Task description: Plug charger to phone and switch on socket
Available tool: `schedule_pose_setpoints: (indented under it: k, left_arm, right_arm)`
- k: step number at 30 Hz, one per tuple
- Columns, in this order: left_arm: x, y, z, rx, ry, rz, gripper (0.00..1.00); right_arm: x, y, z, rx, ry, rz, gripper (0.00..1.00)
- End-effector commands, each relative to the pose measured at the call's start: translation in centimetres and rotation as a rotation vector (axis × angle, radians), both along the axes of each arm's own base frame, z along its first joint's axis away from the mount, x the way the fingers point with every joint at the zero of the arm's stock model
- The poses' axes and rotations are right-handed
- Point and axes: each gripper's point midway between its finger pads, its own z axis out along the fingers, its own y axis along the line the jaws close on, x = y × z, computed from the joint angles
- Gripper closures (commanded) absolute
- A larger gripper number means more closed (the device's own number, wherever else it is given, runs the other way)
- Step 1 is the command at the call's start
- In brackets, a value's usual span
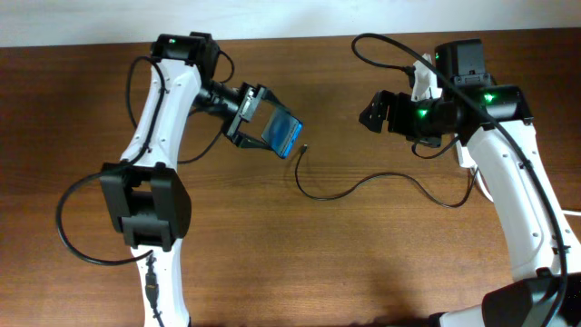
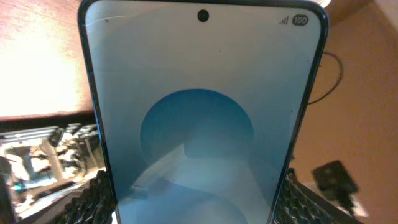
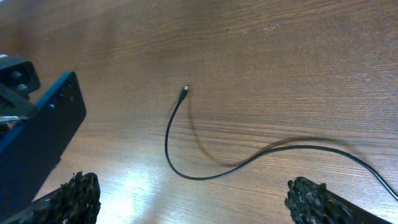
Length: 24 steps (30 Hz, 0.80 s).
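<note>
1. My left jaws are closed on the slim rectangular smartphone with the bright blue screen [image 1: 282, 133]. They hold it tilted in the air above the brown wooden table [image 1: 363, 272]. In my left wrist view the screen fills the frame, and my textured black pads [image 2: 92, 200] press on its two long edges.
2. I judge the phone rigid and fairly light, but glass-faced and smooth-sided, so it could slide in my grip or crack if it drops. The long edges are the right place to hold it, because that leaves the end with the port free.
3. My right jaws are spread wide with nothing between them. They hang over the table and look down on the cable.
4. The thin black charger cable [image 1: 354, 191] lies on the table in loose curves. Its small plug tip [image 1: 303, 147] is well below the phone, and I see no contact between them. The rest of the cable trails off toward my right arm.
5. I expect the cable to be limp and almost weightless, so it will flop wherever I leave slack.
   - I should pinch it right behind the tip, on the stiffer plug body, so the tip points where I aim it. A grip further back would let the tip droop.
   - It lies flat and thin on the wood, so my jaws must close low, and it may roll away.
6. I cannot pick out the white socket with any certainty here.
</note>
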Motion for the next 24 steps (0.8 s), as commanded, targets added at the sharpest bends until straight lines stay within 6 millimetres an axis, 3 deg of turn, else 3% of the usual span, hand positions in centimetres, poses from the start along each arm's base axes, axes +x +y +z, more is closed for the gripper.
schedule_pose_setpoints:
  k: [1, 5, 7, 11, 14, 18, 21, 24]
  left_arm:
    - [1.0, 0.8, 1.7, -0.051, 0.087, 0.104, 1.00]
    - [1.4, 1.3, 1.6, -0.045, 0.103, 0.131, 1.00]
    - [2.2, 2.0, 0.2, 0.037, 0.041, 0.127, 1.00]
    - [2.4, 5.0, -3.5, 0.344, 0.119, 0.228, 1.00]
    - [2.3, 4.9, -3.6, 0.357, 0.123, 0.231, 1.00]
    - [2.3, 4.7, -3.6, 0.360, 0.138, 0.240, 1.00]
    - [2.3, 4.7, -3.6, 0.362, 0.146, 0.247, 1.00]
    - [2.3, 4.7, -3.6, 0.362, 0.147, 0.248, 1.00]
  right_arm:
    - [0.2, -0.1, -0.2, -0.012, 0.002, -0.008, 0.01]
    - [0.2, 0.1, -0.2, -0.004, 0.005, -0.004, 0.01]
    - [0.4, 1.3, 0.3, 0.021, -0.020, 0.029, 0.02]
    - [0.9, 6.5, 1.4, 0.038, -0.122, 0.147, 0.05]
    - [1.4, 9.9, 1.1, 0.083, -0.124, 0.157, 0.09]
    - [1.6, 15.0, -1.3, 0.108, -0.109, 0.231, 0.12]
    - [1.4, 17.6, -2.2, 0.130, -0.099, 0.253, 0.23]
    - [1.6, 18.8, -1.6, 0.170, -0.107, 0.224, 0.34]
